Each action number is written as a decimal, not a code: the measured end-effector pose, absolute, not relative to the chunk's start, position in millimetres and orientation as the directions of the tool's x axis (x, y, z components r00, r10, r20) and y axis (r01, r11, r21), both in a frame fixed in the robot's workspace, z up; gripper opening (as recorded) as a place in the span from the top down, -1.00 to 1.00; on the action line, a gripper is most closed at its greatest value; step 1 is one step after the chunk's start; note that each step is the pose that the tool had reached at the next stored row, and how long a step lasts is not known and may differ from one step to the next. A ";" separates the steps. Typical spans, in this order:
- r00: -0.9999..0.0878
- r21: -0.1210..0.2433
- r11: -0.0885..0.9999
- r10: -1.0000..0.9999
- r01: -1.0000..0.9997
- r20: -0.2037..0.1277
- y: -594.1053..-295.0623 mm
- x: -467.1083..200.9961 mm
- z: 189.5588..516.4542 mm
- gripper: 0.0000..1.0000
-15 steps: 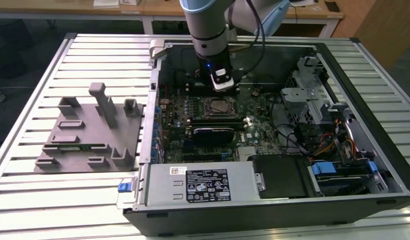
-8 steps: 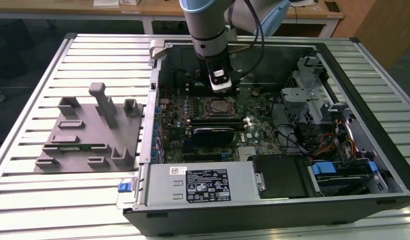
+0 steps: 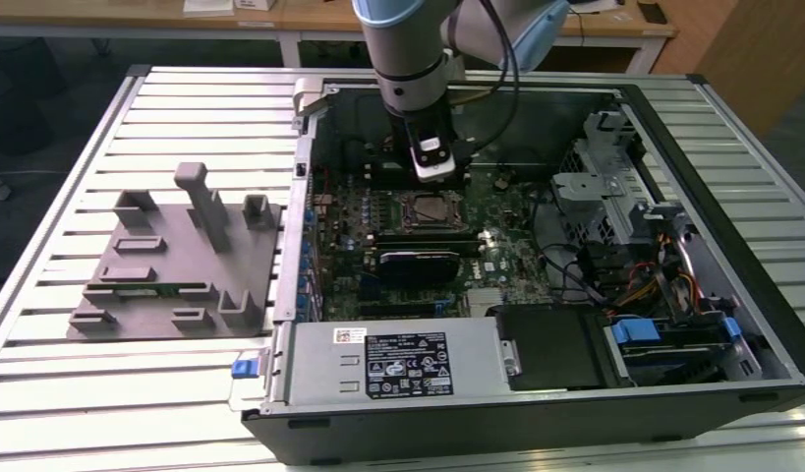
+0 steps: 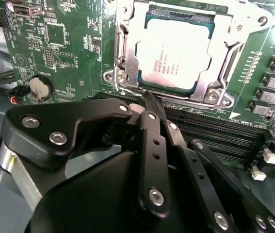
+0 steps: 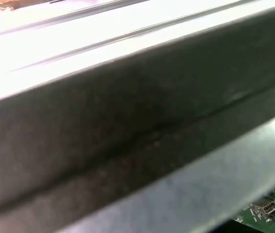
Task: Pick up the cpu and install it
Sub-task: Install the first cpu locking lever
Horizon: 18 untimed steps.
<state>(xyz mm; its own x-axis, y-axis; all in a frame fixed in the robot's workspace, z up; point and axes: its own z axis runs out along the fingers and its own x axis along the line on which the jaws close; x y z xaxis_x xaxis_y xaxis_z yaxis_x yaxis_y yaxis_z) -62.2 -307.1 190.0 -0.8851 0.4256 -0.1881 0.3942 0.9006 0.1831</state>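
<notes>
**CPU seated in the motherboard socket, gripper just above it**

The cpu (image 4: 173,58) lies flat inside its socket on the motherboard (image 4: 69,53), its pale silver lid facing up and framed on all sides by the metal socket bracket (image 4: 122,53). In the exterior view the cpu (image 3: 431,207) sits near the middle of the open computer case (image 3: 717,295), with the black heatsink (image 3: 422,265) just on the near side of it.

The gripper (image 4: 152,104) hangs close beside the cpu, apart from it. In the second wrist view its black fingers (image 4: 153,145) are drawn together to a narrow tip with nothing between them, and that tip lies at the edge of the socket bracket, next to the memory slots (image 4: 224,133). In the exterior view the gripper (image 3: 432,175) points down into the case, just on the far side of the cpu.

A round coin battery (image 4: 40,87) sits on the motherboard well to one side of the socket. Farther from the cpu, the power supply box (image 3: 389,362) fills the case's near edge, and coloured cables (image 3: 652,285) run along the side towards the exterior view's right. Outside the case, on the slatted table (image 3: 61,374), a grey parts fixture (image 3: 179,256) stands towards the exterior view's left of the cpu.
</notes>
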 end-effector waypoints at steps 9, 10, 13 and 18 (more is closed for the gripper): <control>-0.885 0.190 0.899 0.427 0.394 -0.185 -307.0 -62.1 194.8 0.79; -0.885 0.190 0.899 0.427 0.394 -0.185 -306.9 -62.1 196.2 0.79; -0.885 0.190 0.899 0.427 0.394 -0.185 -307.0 -62.1 201.3 0.79; -0.885 0.190 0.899 0.427 0.394 -0.185 -306.9 -62.0 207.7 0.79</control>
